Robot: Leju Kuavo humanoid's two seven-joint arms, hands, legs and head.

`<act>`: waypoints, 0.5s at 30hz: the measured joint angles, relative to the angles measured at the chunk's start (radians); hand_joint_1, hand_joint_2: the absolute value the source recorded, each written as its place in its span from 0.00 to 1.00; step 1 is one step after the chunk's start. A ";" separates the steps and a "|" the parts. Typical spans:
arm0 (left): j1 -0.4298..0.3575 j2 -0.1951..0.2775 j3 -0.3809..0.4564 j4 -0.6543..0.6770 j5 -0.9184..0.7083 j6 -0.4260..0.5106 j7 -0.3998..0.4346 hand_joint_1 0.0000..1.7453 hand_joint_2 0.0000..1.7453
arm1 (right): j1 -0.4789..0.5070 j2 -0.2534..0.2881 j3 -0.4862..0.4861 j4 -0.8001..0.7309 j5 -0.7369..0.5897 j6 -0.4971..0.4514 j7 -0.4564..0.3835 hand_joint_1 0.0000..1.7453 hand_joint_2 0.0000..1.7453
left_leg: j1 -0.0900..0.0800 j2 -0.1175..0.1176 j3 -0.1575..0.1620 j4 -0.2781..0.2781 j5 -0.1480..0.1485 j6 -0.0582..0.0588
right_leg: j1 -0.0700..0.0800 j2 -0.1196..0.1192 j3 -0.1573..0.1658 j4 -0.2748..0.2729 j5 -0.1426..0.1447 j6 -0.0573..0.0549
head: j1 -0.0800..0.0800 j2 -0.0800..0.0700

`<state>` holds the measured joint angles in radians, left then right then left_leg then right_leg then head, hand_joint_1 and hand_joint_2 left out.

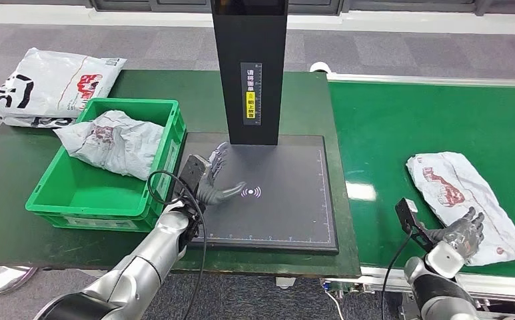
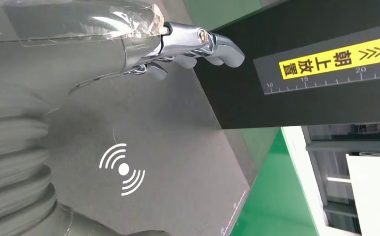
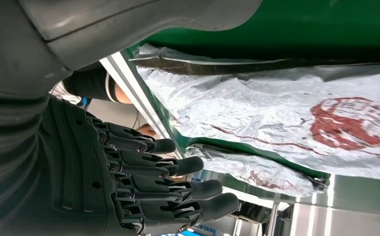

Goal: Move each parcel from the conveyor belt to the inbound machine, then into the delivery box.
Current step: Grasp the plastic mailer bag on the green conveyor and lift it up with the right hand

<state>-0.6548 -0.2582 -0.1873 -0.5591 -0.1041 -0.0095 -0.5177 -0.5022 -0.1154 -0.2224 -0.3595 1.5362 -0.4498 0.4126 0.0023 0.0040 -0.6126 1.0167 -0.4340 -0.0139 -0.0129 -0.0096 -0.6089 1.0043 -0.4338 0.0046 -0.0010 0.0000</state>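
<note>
At least four parcels are in my sight. Biggest first: the conveyor belt (image 1: 434, 127) on the right carries two parcels, one near its near edge, so I judge this one is next. The inbound machine (image 1: 268, 193) sits centre with a bare scan plate. The delivery box (image 1: 74, 193), left, holds a third parcel (image 1: 114, 141); a fourth (image 1: 48, 87) lies beyond it. My left hand (image 1: 216, 179) hovers spread and empty over the plate. My right hand (image 1: 464, 230), fingers apart, holding nothing, touches the nearer belt parcel's near edge.

silver arms, grey ribbed wrist covers, dark fingers (image 3: 158, 189), black cables
</note>
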 joint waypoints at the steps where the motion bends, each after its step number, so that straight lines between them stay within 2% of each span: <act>1: 0.000 0.000 0.000 0.001 0.000 0.000 0.000 0.00 1.00 | -0.002 -0.003 0.000 0.007 0.000 0.001 0.002 0.00 1.00 | 0.000 0.000 0.000 0.000 0.000 0.000 | 0.000 0.000 0.000 0.000 0.000 0.000 | 0.000 0.000; 8: 0.000 0.000 0.000 0.004 0.000 0.000 0.000 0.00 1.00 | -0.006 -0.012 0.000 0.032 0.001 0.014 0.005 0.00 1.00 | 0.000 0.000 0.000 0.000 0.000 0.000 | 0.000 0.000 0.000 0.000 0.000 0.000 | 0.000 0.000; 15: 0.000 0.001 0.000 0.004 0.006 -0.012 0.004 0.00 1.00 | -0.008 -0.024 -0.016 0.049 -0.007 0.143 0.042 0.00 1.00 | 0.000 0.000 0.000 0.000 0.000 0.000 | 0.000 0.000 0.000 0.000 0.000 0.000 | 0.000 0.000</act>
<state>-0.6547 -0.2573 -0.1877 -0.5554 -0.0983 -0.0211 -0.5138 -0.5099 -0.1392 -0.2382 -0.3104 1.5293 -0.3070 0.4550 0.0023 0.0037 -0.6127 1.0167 -0.4339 -0.0137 -0.0129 -0.0099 -0.6088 1.0043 -0.4338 0.0047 -0.0008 0.0000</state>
